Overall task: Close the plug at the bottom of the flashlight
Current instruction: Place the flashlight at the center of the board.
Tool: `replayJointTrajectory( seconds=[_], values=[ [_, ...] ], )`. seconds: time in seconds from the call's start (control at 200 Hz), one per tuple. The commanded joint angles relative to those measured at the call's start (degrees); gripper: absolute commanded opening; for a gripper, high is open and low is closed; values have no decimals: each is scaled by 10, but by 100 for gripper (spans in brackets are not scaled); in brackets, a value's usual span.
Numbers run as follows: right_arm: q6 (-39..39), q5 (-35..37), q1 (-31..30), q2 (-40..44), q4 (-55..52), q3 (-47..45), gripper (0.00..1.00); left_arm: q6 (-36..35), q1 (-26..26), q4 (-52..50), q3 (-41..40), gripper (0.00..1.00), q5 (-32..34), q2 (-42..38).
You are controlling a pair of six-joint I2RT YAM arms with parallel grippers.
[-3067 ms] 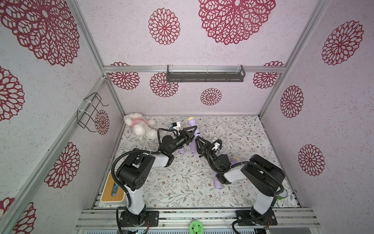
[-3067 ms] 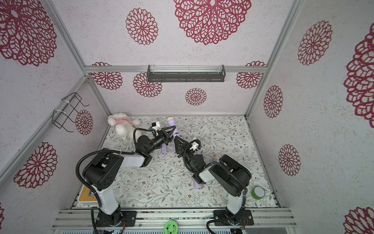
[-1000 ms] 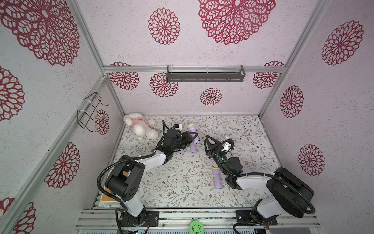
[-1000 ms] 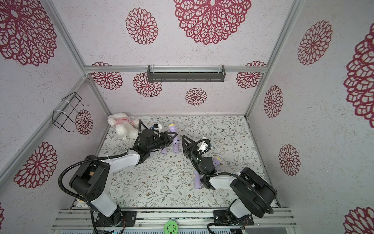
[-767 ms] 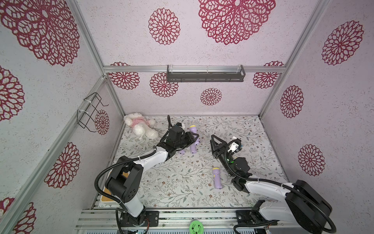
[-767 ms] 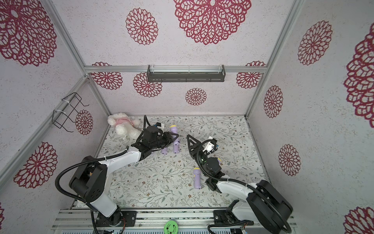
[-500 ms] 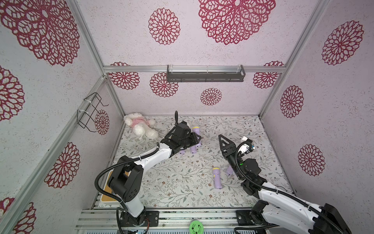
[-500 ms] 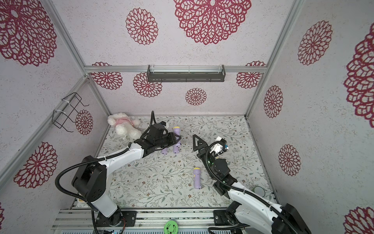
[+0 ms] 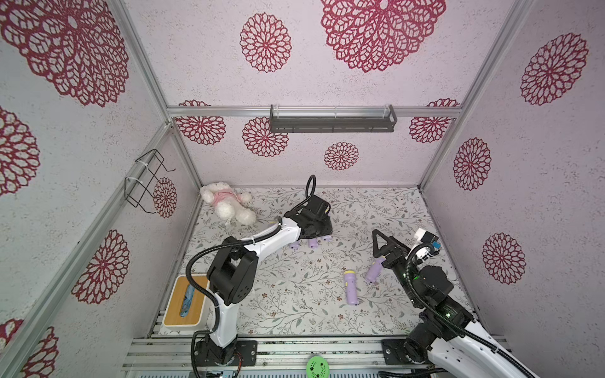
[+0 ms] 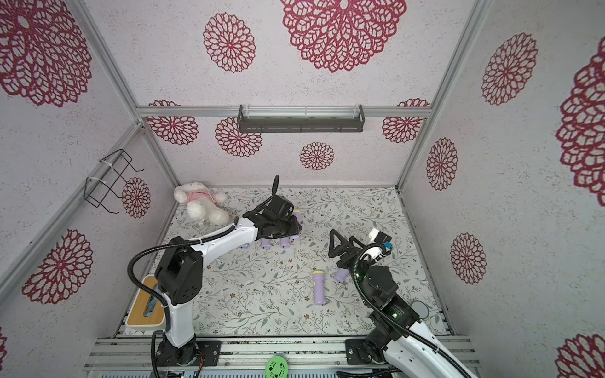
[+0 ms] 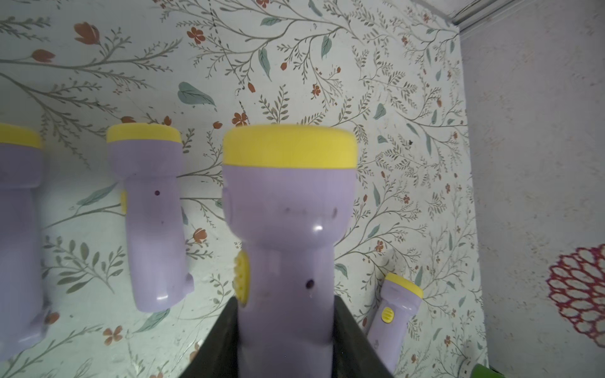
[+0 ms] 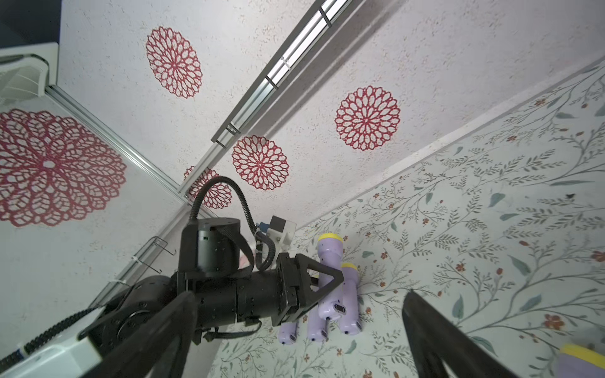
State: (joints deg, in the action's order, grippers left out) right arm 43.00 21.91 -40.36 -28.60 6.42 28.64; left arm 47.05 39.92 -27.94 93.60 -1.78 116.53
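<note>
Flashlight [image 11: 288,203]: a purple body with a yellow head is held by the handle over the far middle of the table [image 9: 288,314]. The head is turned away from the wrist. In a top view both ends are seen past the gripper. Whether it touches the table cannot be told.
Bottom end: a dark slot [image 12: 339,308] is seen on the base in the right wrist view. The plug itself cannot be made out.
Left gripper [image 11: 285,299]: it is clamped on the handle, with one black finger pressed against each side.
Neighbouring flashlights [image 9: 313,243]: several more of the same kind are laid side by side on the floral cover, just beside the held one.
Right gripper [image 9: 381,244]: its fingers are spread wide with nothing between them. It is raised over the right part of the table, well apart from the left gripper.
Lying flashlight [image 9: 351,287]: it is laid flat towards the front middle, with the yellow head turned to the far wall.
Partly hidden flashlight [image 9: 374,270]: it is set just beside the lying one and is partly covered by the right gripper.
Plush toy [image 9: 227,204]: a white and pink toy is laid in the far left corner.
Tissue box [image 9: 186,301]: it is placed at the front left edge, beside the left arm's base.
Wire basket [image 9: 144,180]: it is hung on the left wall.
Shelf [image 9: 332,122]: a dark shelf is fixed on the back wall.
</note>
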Motion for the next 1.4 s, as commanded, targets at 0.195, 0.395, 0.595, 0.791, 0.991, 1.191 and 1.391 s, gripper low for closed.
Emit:
replayJointTrajectory(
  seconds=[0.195,0.395,0.595,0.791,0.991,1.191,1.391],
  values=[
    [-72,-2,2,59,-141,1,99,-16,10,-95,131,0,47,104],
    [-83,-6,2,88,-144,-16,99,-2,10,-109,178,0,51,158],
    [-91,-29,2,87,-131,-24,99,3,10,-124,212,0,58,193],
    [-95,-35,2,91,-124,-35,99,12,11,-127,232,0,52,216],
    [-93,-40,2,93,-118,-46,99,21,12,-132,254,0,47,239],
    [-94,-41,2,97,-119,-51,99,24,12,-144,271,0,49,254],
    [-93,-40,2,95,-114,-54,99,30,19,-150,275,2,44,258]
  ],
)
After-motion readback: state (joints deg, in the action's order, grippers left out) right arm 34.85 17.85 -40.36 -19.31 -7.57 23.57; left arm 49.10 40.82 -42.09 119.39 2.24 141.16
